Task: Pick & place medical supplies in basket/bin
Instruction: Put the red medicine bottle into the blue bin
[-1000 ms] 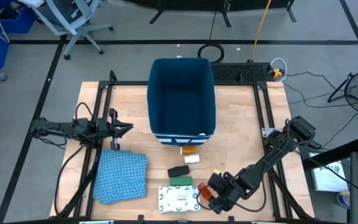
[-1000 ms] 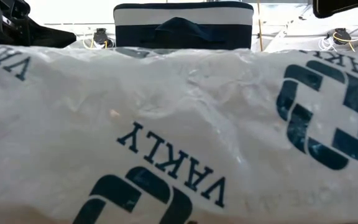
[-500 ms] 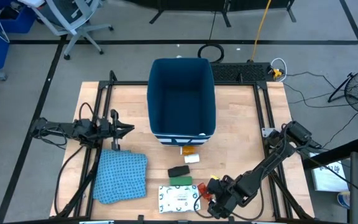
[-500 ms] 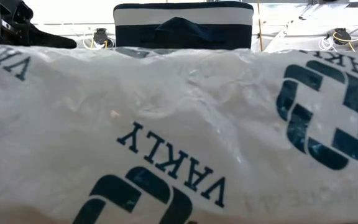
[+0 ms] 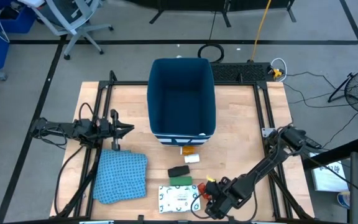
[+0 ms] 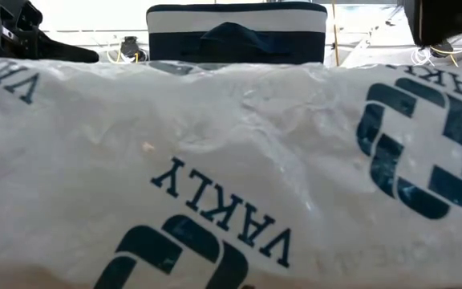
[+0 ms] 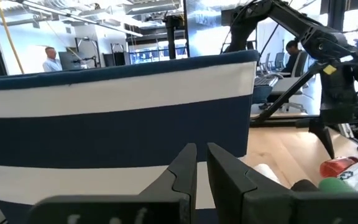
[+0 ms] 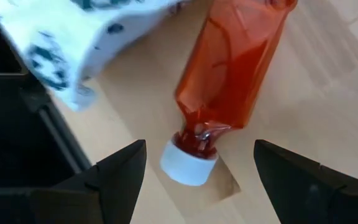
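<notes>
R claw [image 8: 194, 171] is wide open w/ nothing in it, fingers straddling the white cap end of the red tube [image 8: 232, 74], which lies flat on the tabletop [image 5: 241, 124] at the front edge, just beside the white green-printed packet [image 5: 179, 199]. Best move, I'd say: drop straight down, centre on the tube body rather than the cap so it won't squirt out, close gently, and keep the finger nearest the packet from snagging it. Then lift clear before swinging to the dark-blue bin [image 5: 182, 93], which sits mid-table, well apart.

L claw [image 7: 201, 168] waits near the bin's side, fingers nearly together, holding nothing.

Green block [image 5: 180, 181] and black block [image 5: 178, 171] lie between packet and bin; blue patterned cloth [image 5: 122, 175] to their left. Light wood top w/ black rails; beyond it an office chair [image 5: 73, 18], cables, an open workshop, and a person [image 7: 51, 59] far off.
</notes>
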### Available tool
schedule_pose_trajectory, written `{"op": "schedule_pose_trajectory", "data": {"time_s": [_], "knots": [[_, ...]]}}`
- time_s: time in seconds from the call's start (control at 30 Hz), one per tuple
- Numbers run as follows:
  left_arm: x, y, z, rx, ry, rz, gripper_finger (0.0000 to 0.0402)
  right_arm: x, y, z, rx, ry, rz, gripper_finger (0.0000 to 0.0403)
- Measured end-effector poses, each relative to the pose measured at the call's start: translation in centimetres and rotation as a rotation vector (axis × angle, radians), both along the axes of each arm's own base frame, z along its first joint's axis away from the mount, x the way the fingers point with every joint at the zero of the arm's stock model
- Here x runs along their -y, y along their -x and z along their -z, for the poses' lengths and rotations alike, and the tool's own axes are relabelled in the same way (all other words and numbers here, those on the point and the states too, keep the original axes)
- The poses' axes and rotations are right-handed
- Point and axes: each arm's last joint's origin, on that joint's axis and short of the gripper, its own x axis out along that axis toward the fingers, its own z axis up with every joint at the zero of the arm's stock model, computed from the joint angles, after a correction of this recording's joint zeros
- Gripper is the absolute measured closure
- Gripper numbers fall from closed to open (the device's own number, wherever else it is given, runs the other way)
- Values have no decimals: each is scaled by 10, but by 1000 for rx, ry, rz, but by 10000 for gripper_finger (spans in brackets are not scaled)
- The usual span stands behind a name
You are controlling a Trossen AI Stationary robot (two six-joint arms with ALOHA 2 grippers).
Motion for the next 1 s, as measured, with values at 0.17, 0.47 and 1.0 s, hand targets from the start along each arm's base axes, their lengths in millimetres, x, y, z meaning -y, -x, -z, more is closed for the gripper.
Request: {"op": "schedule_pose_trajectory", "data": {"time_s": [0.17,0.47,1.0], "knots": [[0,0,0,1,0,0,360,-2,-2,14,-51,3,-9,115],[0,0,-1,6,1,0,360,-2,-1,16,-45,25,-50,115],[0,0,-1,7,2,0,360,6,5,26,-37,120,34,240]]}}
